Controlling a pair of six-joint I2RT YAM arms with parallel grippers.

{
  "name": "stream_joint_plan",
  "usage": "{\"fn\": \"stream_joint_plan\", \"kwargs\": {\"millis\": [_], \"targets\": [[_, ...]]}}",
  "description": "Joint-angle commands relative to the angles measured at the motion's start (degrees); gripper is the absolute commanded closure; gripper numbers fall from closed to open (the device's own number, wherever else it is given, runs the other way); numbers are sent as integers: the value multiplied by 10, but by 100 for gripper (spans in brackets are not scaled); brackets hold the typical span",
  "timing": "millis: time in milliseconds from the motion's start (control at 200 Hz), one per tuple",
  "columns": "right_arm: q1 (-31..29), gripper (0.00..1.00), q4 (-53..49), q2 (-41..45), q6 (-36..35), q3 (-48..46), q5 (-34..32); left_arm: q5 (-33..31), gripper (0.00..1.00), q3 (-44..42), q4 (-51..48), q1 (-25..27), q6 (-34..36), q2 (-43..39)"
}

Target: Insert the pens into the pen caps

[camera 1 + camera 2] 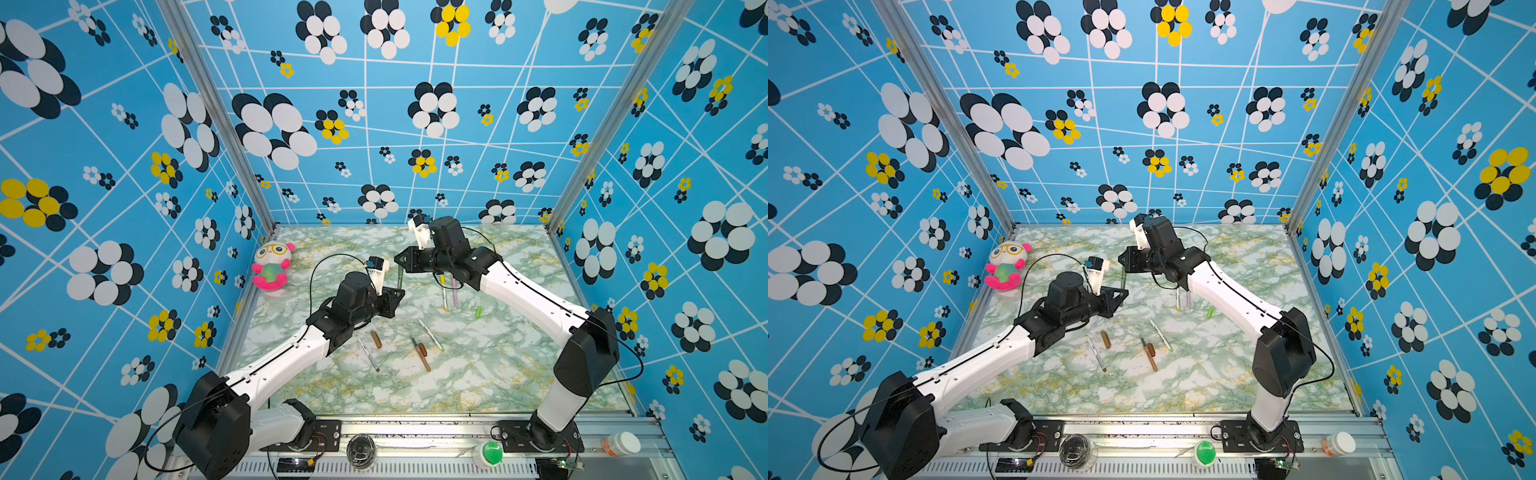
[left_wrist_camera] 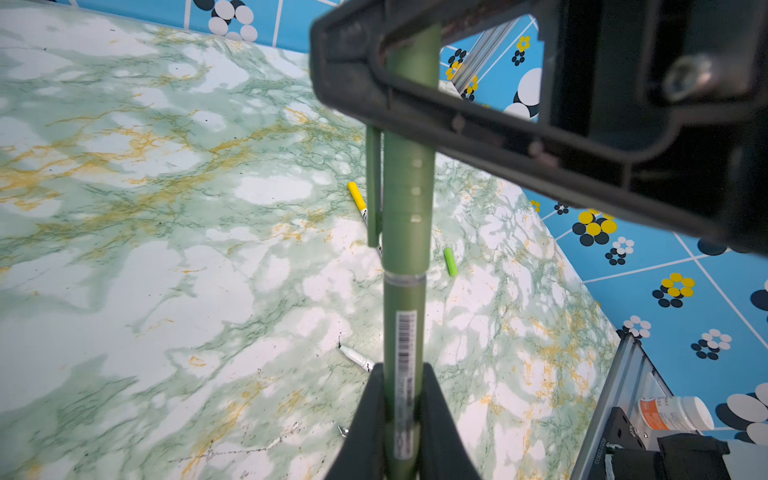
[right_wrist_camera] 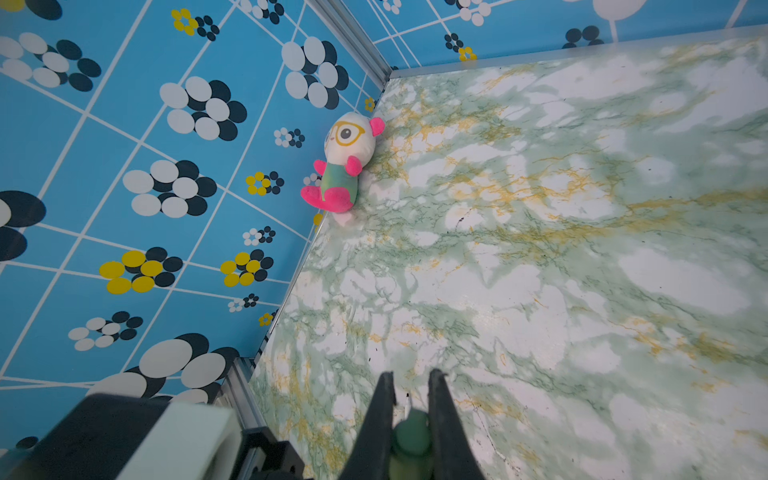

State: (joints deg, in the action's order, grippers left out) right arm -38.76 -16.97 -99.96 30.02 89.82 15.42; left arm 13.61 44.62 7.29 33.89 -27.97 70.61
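Left tool (image 1: 400,291): clamped narrow on the lower barrel of the dark green pen (image 2: 403,332), holding it upright above the bench (image 1: 498,374) so that its upper end is free to be met
Right tool (image 1: 400,262): pinched shut on the dark green cap (image 2: 409,199), reaching in from the far side; this grip lets it press along the pen's axis
Fit: in the left wrist view cap and barrel meet at a pale ring, so the cap looks seated or nearly so; a last push may remain, I judge
Pens counted: six, namely the held one, left white pen (image 1: 368,353), right white pen (image 1: 430,334), brown pen (image 1: 422,359), a capped white pen (image 1: 444,293) wearing a yellow cap (image 2: 356,195), and a pink pen (image 1: 455,293) partly under the right arm
Loose caps counted: three, namely lime green cap (image 1: 478,311), brown cap (image 1: 376,338), and reddish-brown cap (image 1: 423,349) just beside the brown pen
Left to do: three bare pens, three loose caps
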Motion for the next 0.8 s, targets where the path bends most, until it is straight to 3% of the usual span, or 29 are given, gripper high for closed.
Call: {"fn": "stream_joint_plan", "kwargs": {"millis": [0,370,795], "targets": [[-6,100,-64,-2,-1,-45,5,-46,100,34,133,-5,4,-11],[-17,100,-30,3,31,-132,20,-80,100,82,227,-20,64,25],[-39,100,2,-7,68,-184,35,-58,100,148,281,-55,86,82]]}}
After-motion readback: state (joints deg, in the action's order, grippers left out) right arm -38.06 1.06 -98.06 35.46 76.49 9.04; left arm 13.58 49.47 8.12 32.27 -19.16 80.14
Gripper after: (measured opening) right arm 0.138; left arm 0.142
